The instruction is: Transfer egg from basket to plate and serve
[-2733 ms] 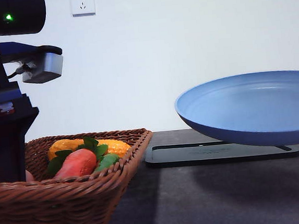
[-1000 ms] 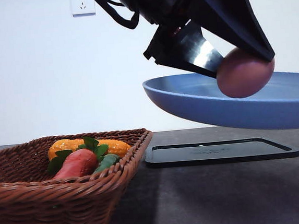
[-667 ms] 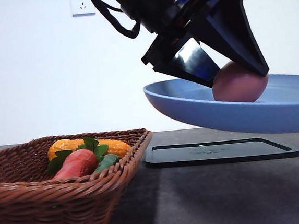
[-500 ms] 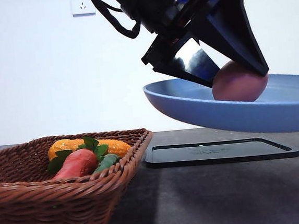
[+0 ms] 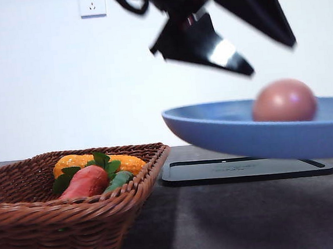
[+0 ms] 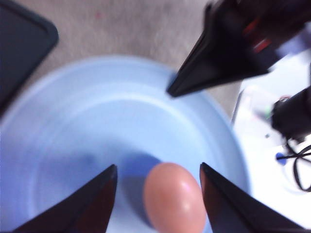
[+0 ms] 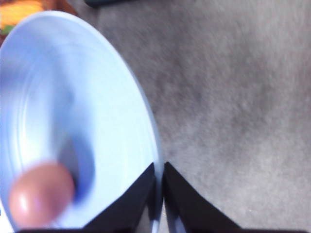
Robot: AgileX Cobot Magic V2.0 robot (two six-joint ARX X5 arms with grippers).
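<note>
The pinkish-brown egg (image 5: 284, 101) lies loose on the blue plate (image 5: 225, 132), which hangs in the air above the table at the right. My left gripper (image 5: 271, 57) hovers open just above the egg, touching nothing. From the left wrist the egg (image 6: 175, 196) sits on the plate (image 6: 97, 126) between my spread fingers (image 6: 92, 204). My right gripper (image 7: 158, 170) is shut on the plate's (image 7: 63, 107) rim, with the egg (image 7: 41, 194) blurred near the plate's lower left edge. The wicker basket (image 5: 76, 225) stands at the front left.
The basket holds an orange-red carrot-like vegetable (image 5: 87, 181) with green leaves and a yellow-orange cob (image 5: 88, 162). A flat black tray (image 5: 246, 169) lies on the dark table beneath the plate. The right arm (image 6: 228, 53) holds the plate's right-hand rim.
The left gripper opened, let go of the egg and rose. The egg now rests on the plate, a little further right. The plate sits slightly lower.
</note>
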